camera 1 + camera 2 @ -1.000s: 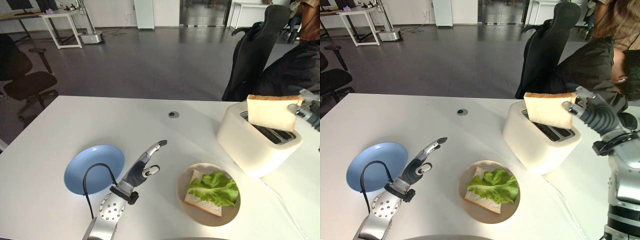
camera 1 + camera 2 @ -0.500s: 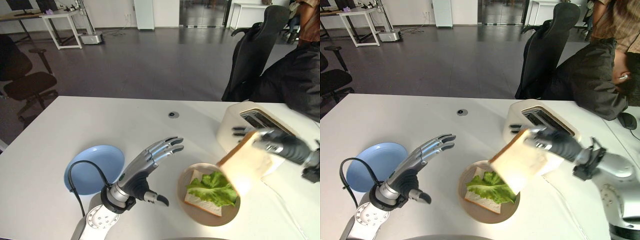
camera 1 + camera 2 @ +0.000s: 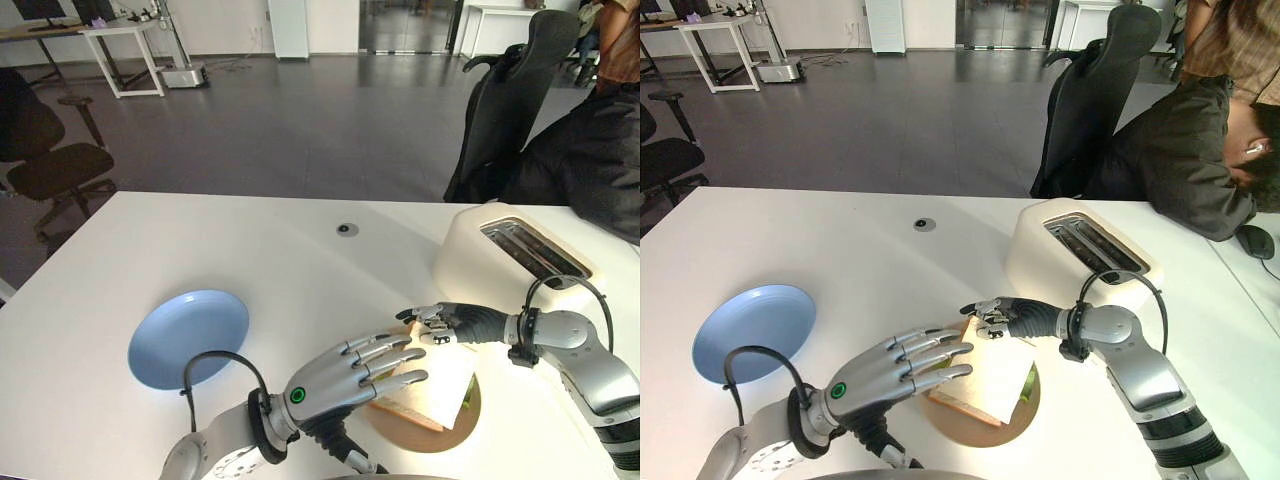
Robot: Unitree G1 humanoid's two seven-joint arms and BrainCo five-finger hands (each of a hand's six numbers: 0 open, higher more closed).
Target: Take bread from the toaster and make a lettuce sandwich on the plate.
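A tan plate (image 3: 1012, 427) near the table's front holds a sandwich: a bottom slice, lettuce (image 3: 1028, 381) showing only as a green sliver, and a top bread slice (image 3: 436, 376) lying slightly tilted over them. My right hand (image 3: 438, 325) is at the far edge of that top slice, fingers curled on its corner. Over the plate's left side my left hand (image 3: 352, 376) is held flat and open, fingertips reaching the bread's near-left edge. The white toaster (image 3: 505, 262) stands at the back right with both slots empty.
A blue plate (image 3: 186, 336) lies bare at the left. A small round grommet (image 3: 347, 229) sits mid-table towards the back. Behind the table's right side are a black office chair (image 3: 505, 105) and a seated person in a dark jacket.
My right hand carried the bread slice from above the toaster down onto the lettuce. My left hand swung right, fingers spread, to the plate's left side.
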